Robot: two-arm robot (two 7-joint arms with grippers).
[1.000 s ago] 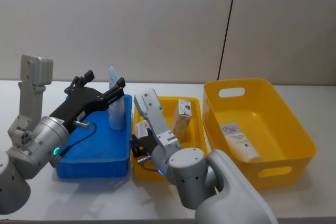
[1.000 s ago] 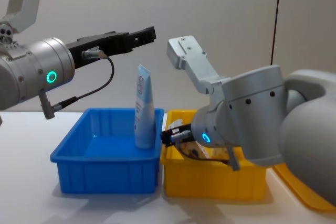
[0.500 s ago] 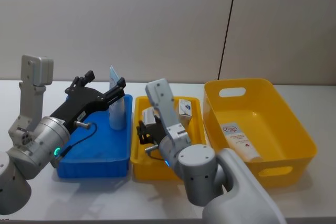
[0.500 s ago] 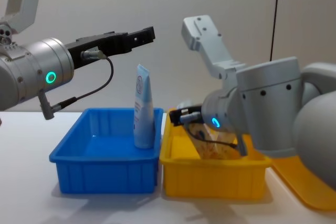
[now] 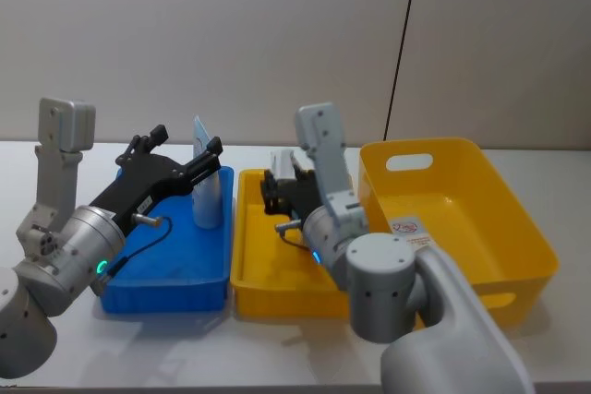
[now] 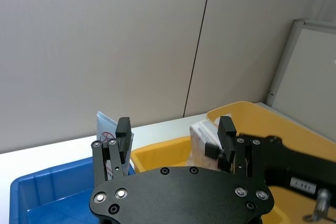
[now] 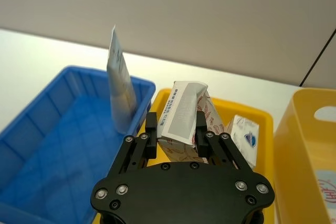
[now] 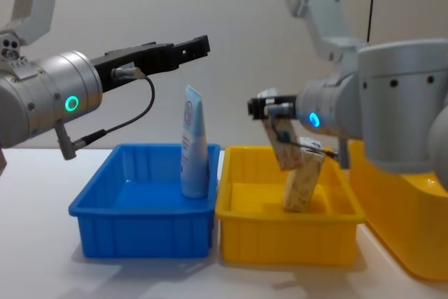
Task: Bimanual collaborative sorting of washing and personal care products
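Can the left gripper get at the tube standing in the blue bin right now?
Probably yes: the left gripper hovers open just above the tube, with nothing between them.

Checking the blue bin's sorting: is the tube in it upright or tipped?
Upright: the tube stands on its cap in the blue bin, leaning against its wall.

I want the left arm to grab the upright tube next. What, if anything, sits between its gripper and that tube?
Nothing visible does. The left gripper hangs open over the blue bin, just above the tube, with open air between them. The right gripper holds a box over the yellow tray, off to the side.
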